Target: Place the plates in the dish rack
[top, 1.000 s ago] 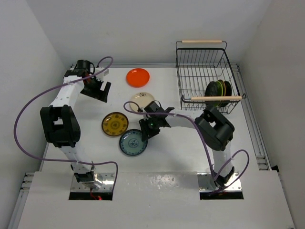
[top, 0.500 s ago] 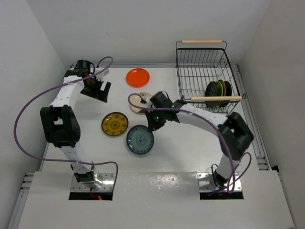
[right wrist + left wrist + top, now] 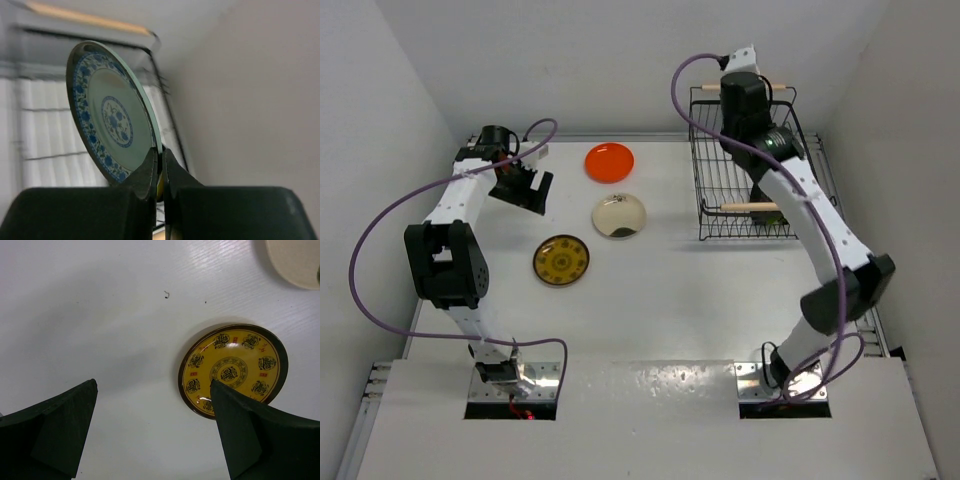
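— Yellow-brown patterned plate (image 3: 561, 260) nearest the camera, flat on the white counter (image 3: 680, 300): not loaded, then?

— Not yet. Behind it a cream plate (image 3: 619, 216) and, farther back, an orange-red plate (image 3: 609, 162) also lie flat on the counter, well apart from the dish rack (image 3: 697, 150). By my count that leaves at least three to go.

— And the left hand (image 3: 528, 188)?

— Wide open and holding nothing, poised above the counter to the left of the cream plate. Its wrist camera looks down on the yellow-brown one.

— So the far corner is where the action is.

— Yes. The right hand (image 3: 160, 161) is raised over the rack, jaws pinched tight on the lower rim of a blue-and-white patterned plate (image 3: 112, 127), held on edge. Rack wires blur behind it, so I judge this plate about to be slotted in, not yet seated.

— Anything in the rack already?

— The arm covers much of it from above; I cannot tell.
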`<control>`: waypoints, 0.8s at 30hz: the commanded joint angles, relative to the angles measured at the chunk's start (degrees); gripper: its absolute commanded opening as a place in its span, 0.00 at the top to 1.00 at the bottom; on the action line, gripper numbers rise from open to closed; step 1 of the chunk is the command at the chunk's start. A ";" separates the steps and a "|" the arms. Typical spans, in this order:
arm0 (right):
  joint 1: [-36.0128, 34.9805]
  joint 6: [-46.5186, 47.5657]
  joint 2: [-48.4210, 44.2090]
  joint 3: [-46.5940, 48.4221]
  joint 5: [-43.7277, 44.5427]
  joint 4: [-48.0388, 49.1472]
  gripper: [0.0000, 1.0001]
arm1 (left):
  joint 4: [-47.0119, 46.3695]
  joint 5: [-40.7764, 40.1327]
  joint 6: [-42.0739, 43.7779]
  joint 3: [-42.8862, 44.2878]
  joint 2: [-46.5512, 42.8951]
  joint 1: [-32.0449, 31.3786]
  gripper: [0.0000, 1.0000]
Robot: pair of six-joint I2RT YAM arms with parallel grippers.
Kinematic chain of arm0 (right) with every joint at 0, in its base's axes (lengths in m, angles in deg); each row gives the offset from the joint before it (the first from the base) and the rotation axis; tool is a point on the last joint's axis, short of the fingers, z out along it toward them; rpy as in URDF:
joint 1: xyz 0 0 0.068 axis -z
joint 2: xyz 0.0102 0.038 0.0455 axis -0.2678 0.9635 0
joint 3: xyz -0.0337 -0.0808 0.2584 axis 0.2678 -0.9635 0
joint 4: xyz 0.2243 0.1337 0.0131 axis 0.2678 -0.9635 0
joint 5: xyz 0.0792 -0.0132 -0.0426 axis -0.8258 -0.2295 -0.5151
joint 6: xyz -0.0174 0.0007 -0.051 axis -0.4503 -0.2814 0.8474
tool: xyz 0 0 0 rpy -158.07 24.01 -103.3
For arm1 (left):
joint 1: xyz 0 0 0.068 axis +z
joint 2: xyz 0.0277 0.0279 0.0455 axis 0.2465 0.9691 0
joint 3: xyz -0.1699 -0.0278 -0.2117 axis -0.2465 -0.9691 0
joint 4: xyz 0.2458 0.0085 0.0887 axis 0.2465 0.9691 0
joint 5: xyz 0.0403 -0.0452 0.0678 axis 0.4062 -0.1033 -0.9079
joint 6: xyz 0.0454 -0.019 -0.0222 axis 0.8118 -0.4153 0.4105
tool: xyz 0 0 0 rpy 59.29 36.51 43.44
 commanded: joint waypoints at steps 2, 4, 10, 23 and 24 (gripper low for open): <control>5.39 10.26 10.47 1.42 15.37 -2.22 1.00 | -0.32 0.56 -0.38 0.73 -1.79 0.16 0.00; 6.37 8.51 12.67 0.98 13.97 -3.28 1.00 | -0.32 0.56 -0.38 0.73 -1.80 0.16 0.00; 9.62 0.86 18.74 -0.60 10.72 -8.81 1.00 | -0.32 0.03 -0.38 0.20 -1.80 0.16 0.00; 10.07 -13.11 24.19 -8.69 4.22 -15.49 1.00 | -0.32 -0.50 -0.38 -0.41 -1.80 0.16 0.00; 10.33 -13.99 24.37 -8.95 2.90 -15.76 1.00 | -0.32 -0.50 0.14 -0.42 -1.80 0.16 0.00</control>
